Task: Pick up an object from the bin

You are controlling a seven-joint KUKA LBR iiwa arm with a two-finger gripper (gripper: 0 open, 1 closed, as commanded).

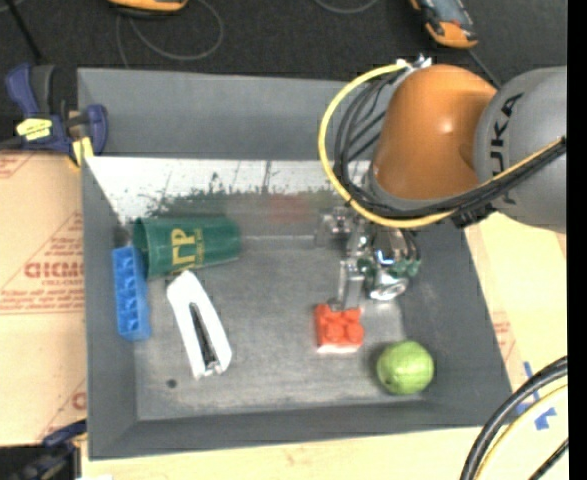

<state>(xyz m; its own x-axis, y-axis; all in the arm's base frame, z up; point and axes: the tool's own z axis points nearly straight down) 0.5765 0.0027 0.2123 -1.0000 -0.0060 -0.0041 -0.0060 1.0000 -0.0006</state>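
Just beside the gripper [359,290] lies a squarish red brick [339,330].

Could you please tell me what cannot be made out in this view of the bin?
All in the camera view:
- The upper right corner of the bin is hidden under the arm's orange cover and cables.
- Whether the gripper touches the red block: the downward angle leaves it unclear.
- What kind of thing the white object is: unclear.

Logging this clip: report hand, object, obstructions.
Hand down beside small red studded plastic block, right half of bin. Round green ball near block, not touching.
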